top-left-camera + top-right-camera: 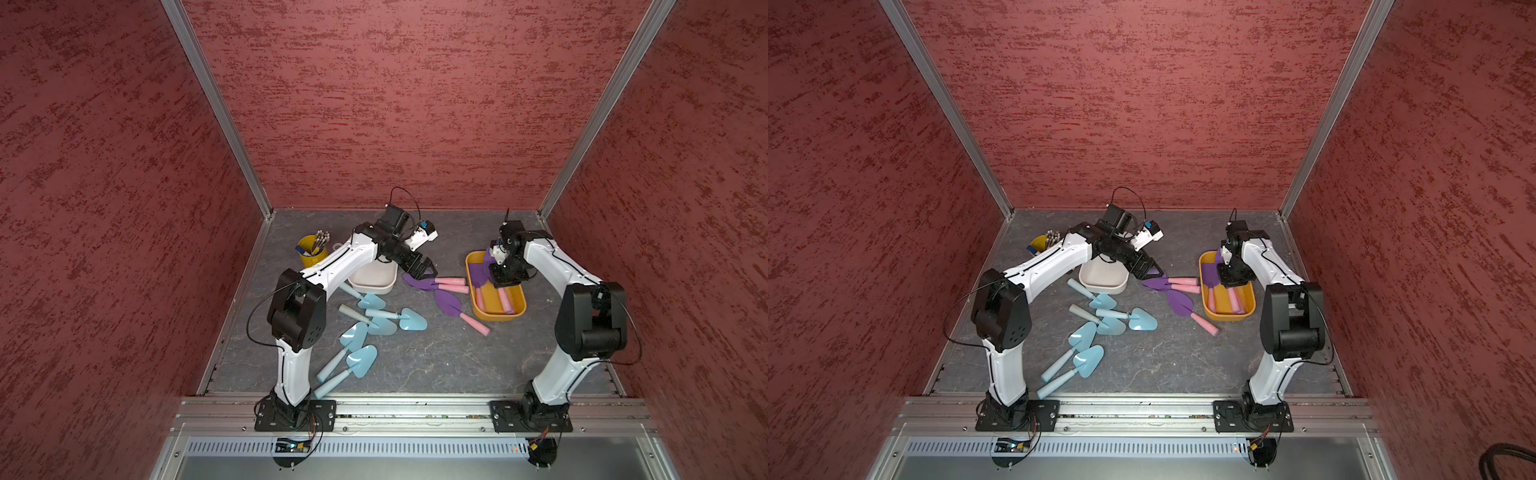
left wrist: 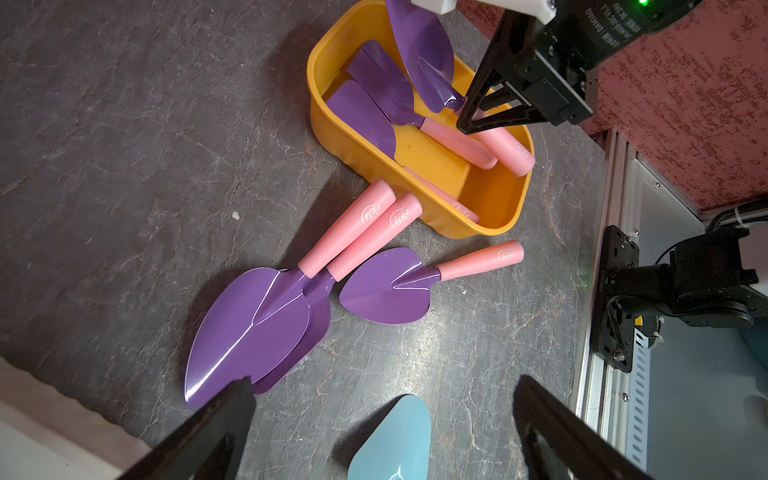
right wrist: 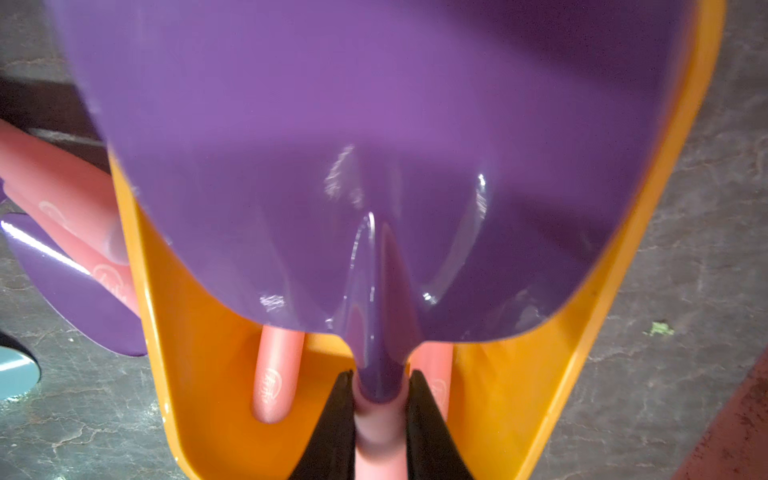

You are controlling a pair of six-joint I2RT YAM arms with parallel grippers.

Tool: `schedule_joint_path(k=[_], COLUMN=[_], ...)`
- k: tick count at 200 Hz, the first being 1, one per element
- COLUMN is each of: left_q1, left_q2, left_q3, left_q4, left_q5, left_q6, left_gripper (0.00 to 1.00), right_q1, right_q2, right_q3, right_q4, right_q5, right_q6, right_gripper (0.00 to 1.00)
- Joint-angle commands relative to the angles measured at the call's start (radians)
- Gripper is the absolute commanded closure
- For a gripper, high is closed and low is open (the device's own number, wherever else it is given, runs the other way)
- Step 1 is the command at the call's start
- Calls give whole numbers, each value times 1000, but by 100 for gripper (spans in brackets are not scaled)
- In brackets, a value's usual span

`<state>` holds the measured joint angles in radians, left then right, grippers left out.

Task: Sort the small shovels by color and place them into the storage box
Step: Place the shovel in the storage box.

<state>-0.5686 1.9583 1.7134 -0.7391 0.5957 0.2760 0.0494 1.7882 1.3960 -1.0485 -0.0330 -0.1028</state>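
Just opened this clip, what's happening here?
The right hand grips a purple shovel by its pink handle, over the orange box that already holds other purple ones. The left hand is open above more purple shovels on the table. The light-blue shovels lie near the white box.

The right gripper (image 3: pixel 380 376) was black, and the shovel (image 3: pixel 332 166) between its jaws had a glossy purple blade and a pink handle. Below those jaws the box (image 3: pixel 519 395) was orange-yellow, with more pink handles (image 3: pixel 276 374) inside. Ahead of the black left gripper (image 2: pixel 384 382) lay three shovels (image 2: pixel 257 328) in the same purple and pink. Below the gap between its jaws lay a pale blue blade (image 2: pixel 392 440). The table (image 2: pixel 124 145) was grey with pale veining, the walls (image 1: pixel 374 104) mottled dark red.
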Motion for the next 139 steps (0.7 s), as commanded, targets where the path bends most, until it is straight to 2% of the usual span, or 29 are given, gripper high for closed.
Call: schedule_joint_path(k=[1,66,139], left_q1=[5,24,25], left_q2=[14,17,1], left_q3=[21,24,-1], left_q4=[12,14,24], left_q5=[-11,-1,0], left_q6=[-4,-15,-17], left_gripper=[0,0,0], right_q1=[-4,-2,-1], right_q2=[11,72,126], right_q3=[41,49,42], right_q4=[17,30,65], right_q5=[-75,-169,-216], right_q6=[48,122,131], right_gripper=[100,100,100])
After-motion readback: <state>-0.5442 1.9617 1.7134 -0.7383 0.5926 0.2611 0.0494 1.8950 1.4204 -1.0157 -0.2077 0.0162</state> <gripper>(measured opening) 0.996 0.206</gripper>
